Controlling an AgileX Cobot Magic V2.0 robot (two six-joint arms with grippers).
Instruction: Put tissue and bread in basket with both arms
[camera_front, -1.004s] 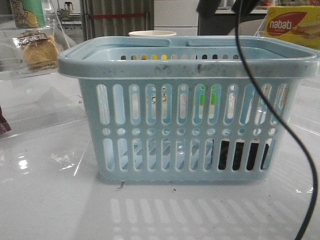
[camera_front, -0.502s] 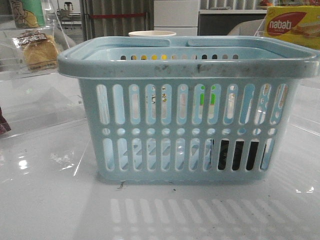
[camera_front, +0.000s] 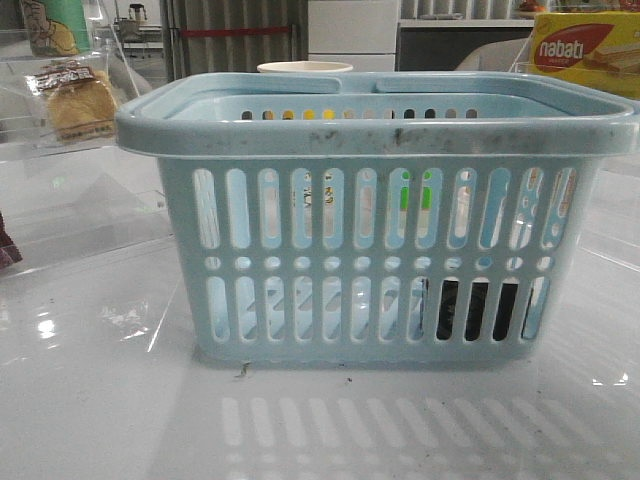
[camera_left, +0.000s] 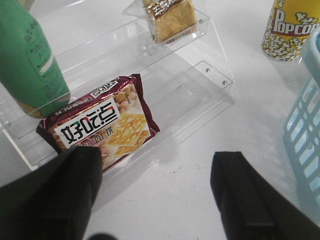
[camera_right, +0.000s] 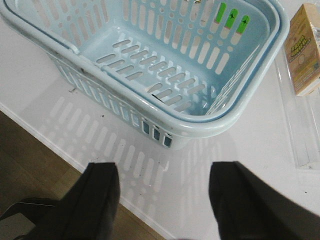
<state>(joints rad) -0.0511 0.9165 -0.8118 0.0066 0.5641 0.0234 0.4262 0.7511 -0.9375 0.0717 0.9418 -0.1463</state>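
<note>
Black cable gone from before the basket (camera_front: 380, 130); bread (camera_front: 80, 105) unmoved.

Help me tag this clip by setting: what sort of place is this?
Probably a lab mock-up of a shop counter, not a real store: packaged snacks like the bread sit on clear acrylic tiers, a blue basket stands on a white table, and office-like furniture shows behind.

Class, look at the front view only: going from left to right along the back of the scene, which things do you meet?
Wrapped bread → white cup behind the basket → yellow-and-red box.
</note>
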